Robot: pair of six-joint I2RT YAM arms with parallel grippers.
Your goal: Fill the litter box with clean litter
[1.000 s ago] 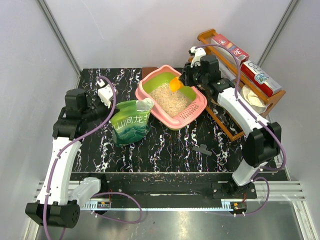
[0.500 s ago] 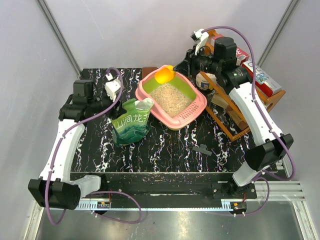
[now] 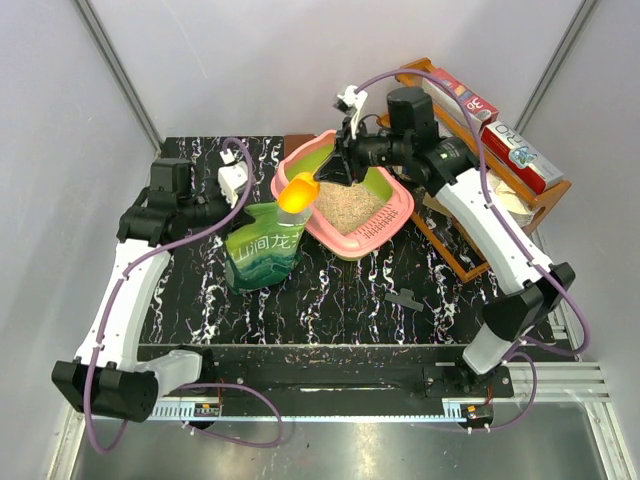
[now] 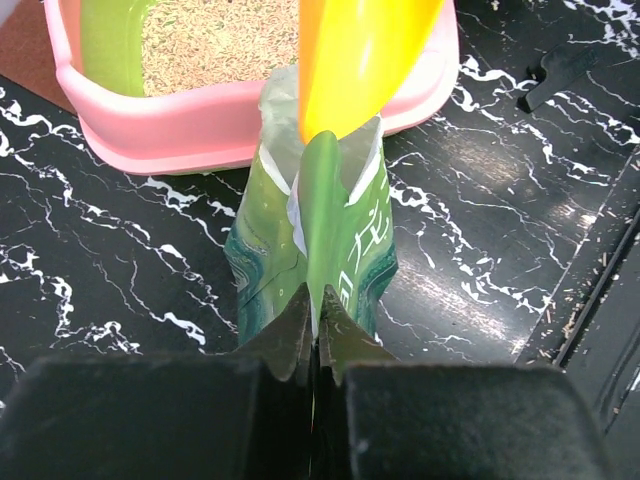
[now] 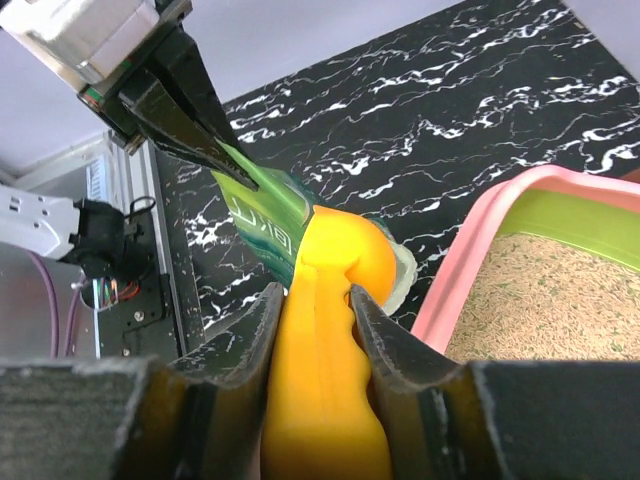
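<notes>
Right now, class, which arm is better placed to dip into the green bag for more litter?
Right. The right claw grips the yellow-orange scoop, its bowl at the mouth of the green bag. The left claw is shut on the bag's edge, steadying it.

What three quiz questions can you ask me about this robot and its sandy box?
1. True or false: the right gripper holds the yellow scoop.
2. What does the left gripper pinch? A) yellow scoop B) green bag C) nothing
3. Fill in: the pink litter box holds beige ____.
Key: 1 true; 2 B; 3 litter.
</notes>
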